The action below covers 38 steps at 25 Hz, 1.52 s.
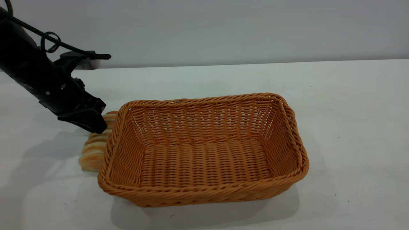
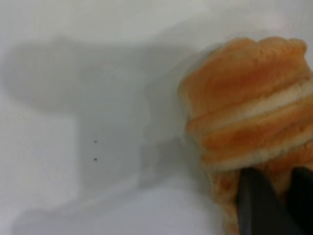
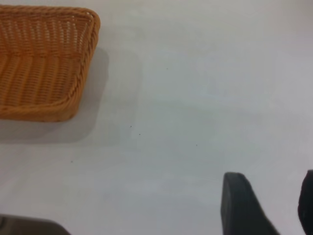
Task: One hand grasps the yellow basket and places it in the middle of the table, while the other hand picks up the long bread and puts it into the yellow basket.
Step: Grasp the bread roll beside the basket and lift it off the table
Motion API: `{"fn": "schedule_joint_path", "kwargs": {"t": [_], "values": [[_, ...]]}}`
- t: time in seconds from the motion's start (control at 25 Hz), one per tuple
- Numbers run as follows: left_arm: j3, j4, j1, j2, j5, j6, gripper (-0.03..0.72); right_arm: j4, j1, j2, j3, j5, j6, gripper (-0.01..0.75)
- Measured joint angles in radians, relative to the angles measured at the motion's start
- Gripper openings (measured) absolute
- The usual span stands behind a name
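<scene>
One basket (image 1: 204, 150) sits nearest on the table (image 1: 351, 127), about the middle of it: a large rectangular tray of woven orange-tan wicker, its sides sloping outward, its rim a thick braid, its floor a tight ribbed weave. Nothing lies inside it. In the right wrist view one end of the basket (image 3: 46, 58) shows, with two rounded corners and its shadow on the matte white table (image 3: 195, 122), which carries a few tiny dark specks.

Just beside the basket's left end, touching or nearly touching the wicker, lies one bread (image 1: 96, 148): a small elongated loaf, soft-looking, pale cream with golden-orange crosswise ridges like a caterpillar's segments. It rests on the table, partly hidden behind the basket's rim. Close up in the left wrist view, the bread (image 2: 249, 127) shows rounded humps with a cream seam between the orange bands.

The left gripper (image 1: 88, 119), black and hard-edged, comes down at a slant onto the bread's far end; two dark fingertips (image 2: 259, 205) sit against the crust, but whether they are clenched on it cannot be told.

The right gripper (image 3: 266, 205) hangs over bare table well apart from the basket, its two dark fingers spread, holding nothing.

Farthest back, a plain pale wall (image 1: 223, 28) runs behind the table.
</scene>
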Motion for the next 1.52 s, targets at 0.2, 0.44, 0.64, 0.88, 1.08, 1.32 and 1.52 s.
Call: {"fn": "schedule_joint_path", "kwargs": {"t": [0.2, 0.44, 0.64, 0.88, 1.08, 1.32, 1.52], "values": [[0.0, -0.001, 0.0, 0.0, 0.0, 0.016, 0.046, 0.0, 0.0, 0.0, 0.0, 0.0, 0.0, 0.327], [0.0, -0.002, 0.0, 0.0, 0.0, 0.03, -0.008, 0.0, 0.0, 0.0, 0.0, 0.0, 0.0, 0.327], [0.0, -0.004, 0.0, -0.002, 0.002, 0.03, -0.009, 0.0, 0.0, 0.0, 0.0, 0.0, 0.0, 0.327], [0.0, -0.003, 0.0, -0.044, 0.002, 0.03, -0.009, 0.0, 0.0, 0.0, 0.0, 0.0, 0.0, 0.327], [0.0, -0.002, 0.0, -0.085, 0.014, 0.03, -0.01, 0.0, 0.0, 0.0, 0.0, 0.0, 0.0, 0.326], [0.0, 0.015, 0.0, -0.13, 0.053, 0.018, -0.01, 0.0, 0.0, 0.0, 0.0, 0.0, 0.0, 0.326], [0.0, 0.111, 0.0, -0.209, 0.061, -0.055, -0.01, 0.0, 0.0, 0.0, 0.0, 0.0, 0.0, 0.326]]}}
